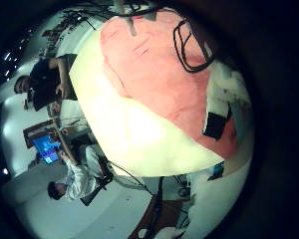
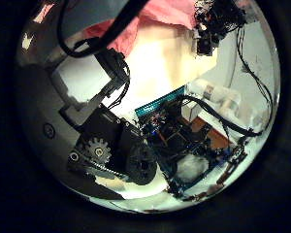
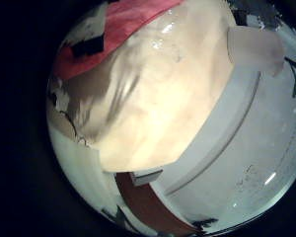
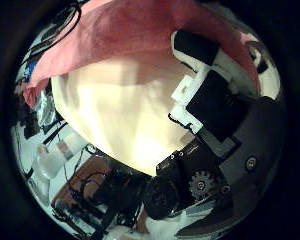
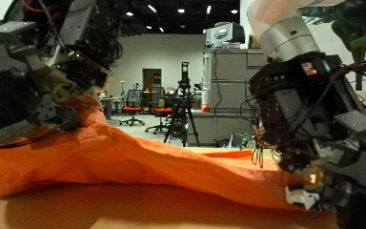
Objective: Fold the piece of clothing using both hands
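The orange piece of clothing (image 5: 145, 157) lies spread and rumpled across the table (image 5: 94, 208), between the two hands. The left hand (image 5: 37, 81) rests at its far left edge, the right hand (image 5: 316, 134) at its near right edge. Whether either hand's fingers are clamped on the cloth, I cannot tell.

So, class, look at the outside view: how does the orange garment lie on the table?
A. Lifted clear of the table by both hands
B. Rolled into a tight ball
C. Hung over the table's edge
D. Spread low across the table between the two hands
D: the garment lies in low, rumpled folds along the table, reaching from the left hand across to the right hand.
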Controlling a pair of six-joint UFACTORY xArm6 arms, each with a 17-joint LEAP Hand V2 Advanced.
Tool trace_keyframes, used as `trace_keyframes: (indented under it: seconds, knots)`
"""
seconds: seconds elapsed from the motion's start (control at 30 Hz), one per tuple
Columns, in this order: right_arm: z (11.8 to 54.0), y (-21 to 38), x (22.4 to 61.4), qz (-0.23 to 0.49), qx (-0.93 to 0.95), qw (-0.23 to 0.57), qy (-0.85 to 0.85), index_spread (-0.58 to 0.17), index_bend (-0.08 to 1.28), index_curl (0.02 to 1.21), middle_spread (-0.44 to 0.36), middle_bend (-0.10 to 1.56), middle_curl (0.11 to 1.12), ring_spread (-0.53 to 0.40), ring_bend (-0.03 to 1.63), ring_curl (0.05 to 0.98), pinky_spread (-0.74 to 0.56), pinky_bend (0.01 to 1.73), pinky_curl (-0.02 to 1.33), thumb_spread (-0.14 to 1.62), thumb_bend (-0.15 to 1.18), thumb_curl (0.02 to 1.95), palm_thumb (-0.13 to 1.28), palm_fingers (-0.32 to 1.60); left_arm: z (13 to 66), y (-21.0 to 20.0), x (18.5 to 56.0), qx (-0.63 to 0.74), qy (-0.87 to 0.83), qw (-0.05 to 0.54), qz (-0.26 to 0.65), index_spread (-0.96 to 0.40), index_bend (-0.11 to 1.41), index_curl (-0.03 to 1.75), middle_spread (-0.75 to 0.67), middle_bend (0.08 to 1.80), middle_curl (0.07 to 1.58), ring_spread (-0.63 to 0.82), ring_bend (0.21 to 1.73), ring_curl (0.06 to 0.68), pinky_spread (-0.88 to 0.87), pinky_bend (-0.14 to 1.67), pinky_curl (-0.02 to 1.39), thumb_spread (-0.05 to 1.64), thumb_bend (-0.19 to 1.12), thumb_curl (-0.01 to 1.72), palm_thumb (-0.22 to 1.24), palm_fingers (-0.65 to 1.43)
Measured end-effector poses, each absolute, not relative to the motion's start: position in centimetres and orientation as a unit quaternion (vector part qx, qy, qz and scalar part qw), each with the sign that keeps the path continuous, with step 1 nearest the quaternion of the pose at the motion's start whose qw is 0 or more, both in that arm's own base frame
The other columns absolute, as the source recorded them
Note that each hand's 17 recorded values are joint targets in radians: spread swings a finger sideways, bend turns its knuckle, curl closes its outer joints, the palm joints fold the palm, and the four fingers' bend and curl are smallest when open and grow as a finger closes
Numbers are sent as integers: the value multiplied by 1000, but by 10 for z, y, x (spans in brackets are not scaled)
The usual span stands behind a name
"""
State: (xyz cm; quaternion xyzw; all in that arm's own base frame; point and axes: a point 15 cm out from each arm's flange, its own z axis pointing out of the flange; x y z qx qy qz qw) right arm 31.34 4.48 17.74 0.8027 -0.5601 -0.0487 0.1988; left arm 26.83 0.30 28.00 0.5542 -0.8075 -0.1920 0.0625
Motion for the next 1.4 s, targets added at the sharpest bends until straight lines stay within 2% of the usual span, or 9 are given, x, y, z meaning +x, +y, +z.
trace_keyframes:
  seconds: [0.23, 0.37, 0.57, 0.77, 0.93, 1.03, 1.2, 1.33, 1.4]
  knots:
    - [246, 35, 285, -54, 795, 207, -568, -319, 1000, 809, -177, 1175, 827, -259, 1268, 710, -318, 1184, 767, 1248, 73, 495, 1078, 1075, 309, 11, 244, 538, -807, 99, -221, -715, 190, 1462, -667, 754, 1232, -447, 1372, 536, -582, 1337, 603, 997, -16, 788, 837, 1025]
    - [294, 34, 285, -43, 794, 193, -575, -311, 1018, 840, -174, 1196, 840, -253, 1287, 733, -302, 1194, 811, 1265, 60, 511, 1080, 1046, 337, 15, 238, 528, -808, 113, -234, -704, 182, 1481, -669, 740, 1233, -450, 1358, 532, -580, 1323, 596, 995, -15, 787, 829, 1050]
    - [335, 36, 308, -22, 795, 163, -584, -304, 1025, 875, -171, 1218, 854, -248, 1301, 760, -287, 1188, 868, 1281, 41, 535, 1089, 1025, 362, 18, 263, 525, -809, 106, -242, -685, 177, 1503, -671, 726, 1236, -452, 1347, 531, -581, 1313, 591, 994, -13, 785, 826, 1059]
    - [325, 34, 353, -36, 783, 173, -597, -301, 1027, 895, -170, 1229, 861, -246, 1305, 776, -283, 1178, 908, 1288, 29, 554, 1104, 1013, 361, 13, 320, 534, -803, 97, -247, -664, 175, 1524, -676, 723, 1243, -457, 1342, 531, -583, 1315, 593, 999, -12, 782, 830, 1052]
    - [298, 36, 393, -59, 774, 192, -601, -301, 1030, 908, -169, 1234, 865, -246, 1310, 786, -287, 1165, 941, 1292, 18, 567, 1111, 1002, 338, 8, 375, 539, -799, 94, -250, -648, 171, 1538, -680, 723, 1249, -454, 1347, 535, -584, 1307, 595, 1004, -10, 780, 842, 1034]
    - [272, 37, 430, -75, 766, 202, -605, -301, 1032, 919, -169, 1243, 870, -247, 1313, 796, -281, 1152, 971, 1302, 7, 575, 1108, 981, 306, 8, 422, 543, -795, 100, -252, -631, 169, 1548, -683, 716, 1253, -454, 1353, 539, -585, 1309, 599, 1009, -11, 776, 849, 1011]
    - [237, 44, 476, -89, 760, 210, -608, -303, 1029, 933, -170, 1252, 875, -252, 1320, 807, -282, 1137, 1008, 1313, -6, 582, 1098, 953, 256, 15, 464, 549, -786, 116, -259, -606, 164, 1555, -688, 724, 1258, -454, 1362, 543, -584, 1307, 607, 997, -34, 742, 805, 983]
    - [201, 42, 489, -99, 754, 220, -611, -304, 1018, 940, -169, 1244, 875, -260, 1323, 812, -293, 1130, 1031, 1323, -24, 555, 1015, 923, 221, 29, 489, 559, -785, 105, -246, -588, 162, 1543, -689, 731, 1252, -455, 1364, 552, -589, 1296, 617, 995, -46, 684, 725, 926]
    - [188, 40, 498, -94, 754, 213, -615, -311, 958, 923, -164, 1229, 859, -263, 1326, 809, -299, 1110, 1041, 1354, -31, 508, 927, 883, 214, 34, 492, 563, -783, 105, -243, -576, 152, 1521, -689, 746, 1233, -454, 1336, 550, -595, 1260, 615, 999, -53, 647, 662, 848]
